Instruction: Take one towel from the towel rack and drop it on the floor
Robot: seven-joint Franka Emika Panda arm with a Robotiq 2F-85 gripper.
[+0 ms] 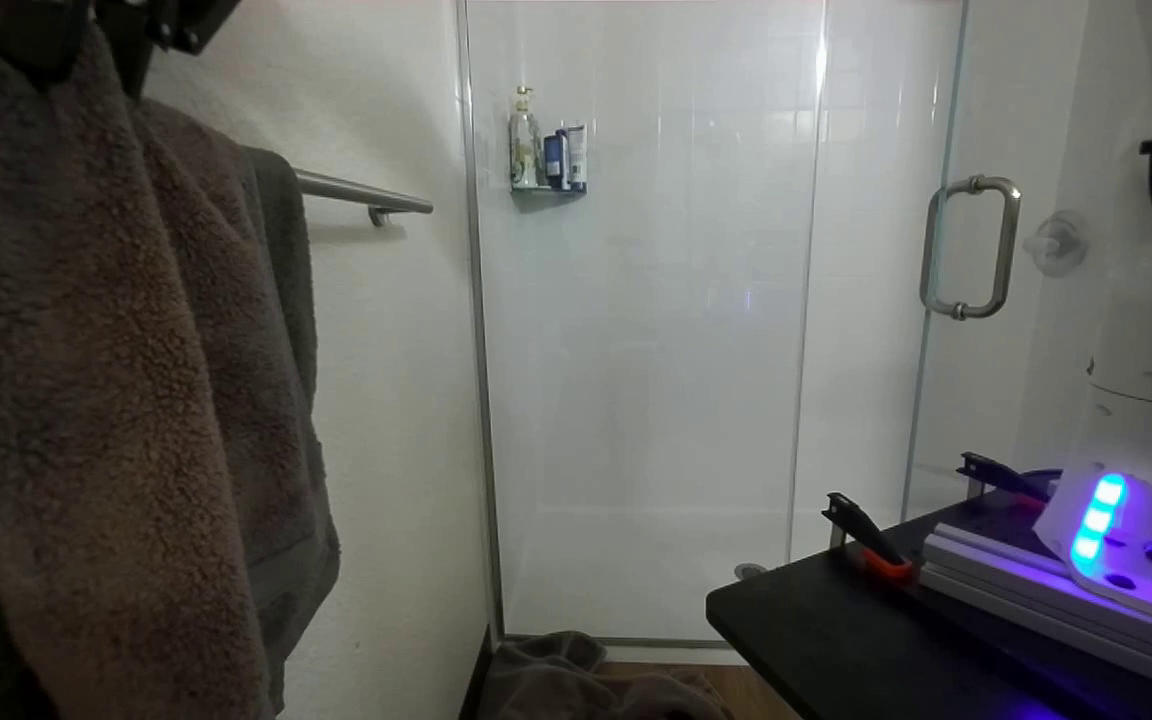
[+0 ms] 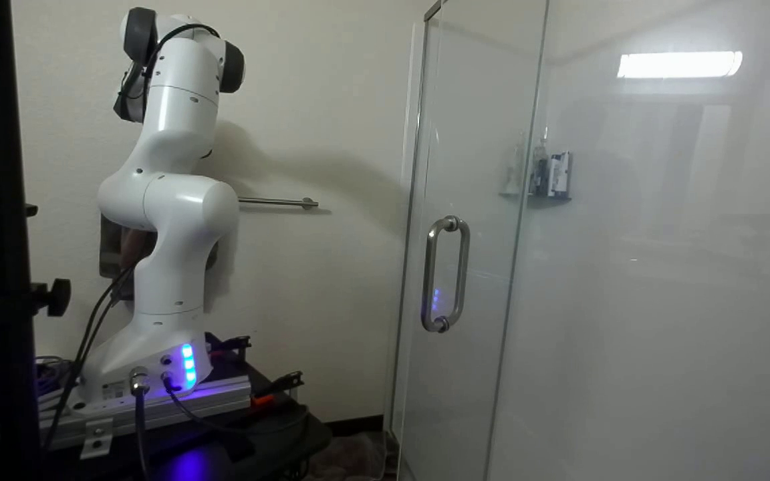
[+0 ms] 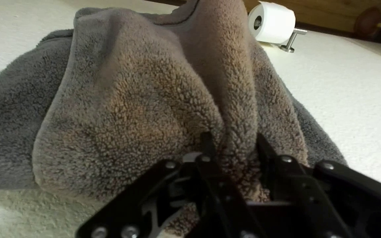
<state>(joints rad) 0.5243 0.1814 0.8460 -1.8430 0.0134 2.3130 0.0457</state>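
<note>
A brown-grey fluffy towel (image 3: pixel 157 109) fills the wrist view. It hangs large at the left of an exterior view (image 1: pixel 106 380). My gripper (image 3: pixel 233 137) has its two fingers on either side of a bunched fold of this towel, pressing it between them. The gripper also shows at the top left of an exterior view (image 1: pixel 86 75), at the towel's top. A darker grey towel (image 1: pixel 281 260) hangs behind it on the metal towel rack (image 1: pixel 366 192). The rack's bare end also shows in an exterior view (image 2: pixel 278 202). Another towel (image 1: pixel 586 690) lies crumpled on the floor.
A glass shower door with a metal handle (image 1: pixel 971 250) stands beyond the rack. The black table (image 1: pixel 836 610) carries the robot base and clamps. A toilet paper roll (image 3: pixel 273 23) is on the wall. A black stand (image 2: pixel 7 234) is near the arm (image 2: pixel 181 133).
</note>
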